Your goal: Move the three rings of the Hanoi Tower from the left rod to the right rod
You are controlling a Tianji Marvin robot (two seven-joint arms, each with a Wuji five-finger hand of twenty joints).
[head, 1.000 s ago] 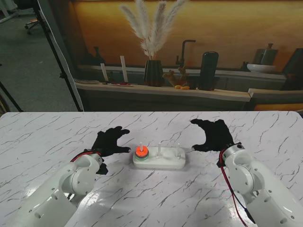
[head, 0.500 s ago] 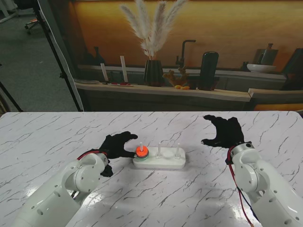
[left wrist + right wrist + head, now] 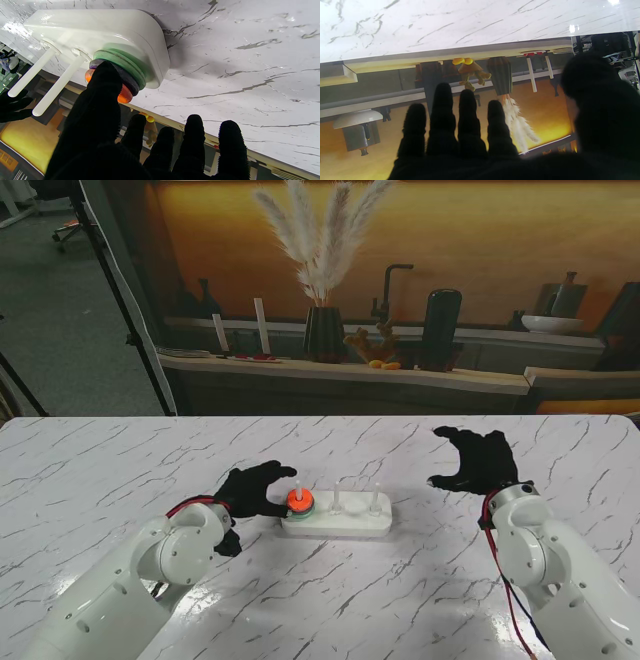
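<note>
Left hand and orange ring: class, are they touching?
Touching. The left wrist view shows the left hand with its thumb pressed against the orange ring.

Even, bright overhead light fills the stand view, sharp throughout. The glossy white marble table (image 3: 250, 50) shows glare patches in both wrist views, and the white plastic tower base (image 3: 140, 32) casts a soft shadow. The black-gloved right hand (image 3: 602, 120) looms blurred, silhouetted against a warm orange backdrop.

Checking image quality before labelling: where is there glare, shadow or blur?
Left wrist view: glare on the white base, its shadow on the marble table, rings sharp. Right wrist view: thumb a blurred dark mass, bright spot at the table's corner. Stand view: evenly lit, sharp.
</note>
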